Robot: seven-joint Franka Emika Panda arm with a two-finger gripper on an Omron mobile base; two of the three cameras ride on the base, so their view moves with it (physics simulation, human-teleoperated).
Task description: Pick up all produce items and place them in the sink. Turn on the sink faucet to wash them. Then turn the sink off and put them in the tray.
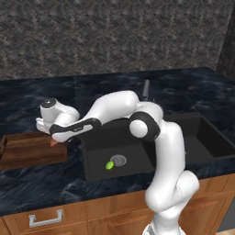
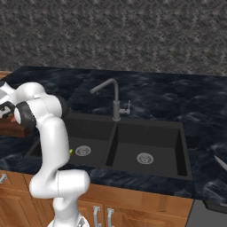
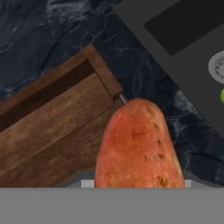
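Gripper (image 1: pixel 53 141) partly spread, pinching the orange-red produce piece (image 3: pixel 138 146); fingertips themselves hidden behind it in hand view; piece is elongated w/ rounded tip, mottled skin w/ small dark specks; hangs over the near-sink edge of the tray (image 3: pixel 48 127), above tray wood and a bit of counter.

Tray: shallow rect, brown wood grain, low raised sides; sits on counter (image 1: pixel 41 183) left of sink (image 1: pixel 137 158), close to the basin edge but not touching; part of tray floor that shows has nothing lying on it.

Sink: matte black, double basin, round silver drain in each; left basin holds the small round yellow-green piece (image 1: pixel 110 165), lying just beside the drain (image 1: pixel 118 159); right basin (image 2: pixel 148 150) shows nothing but its drain.

Faucet (image 2: pixel 113 99): slim grey metal, upright stem, angled spout over left basin, small side lever; stands behind the divider btwn basins.

Counter dark marbled stone; wood cabinets (image 1: pixel 110 209) below; rough grey wall (image 1: pixel 114 36) behind.
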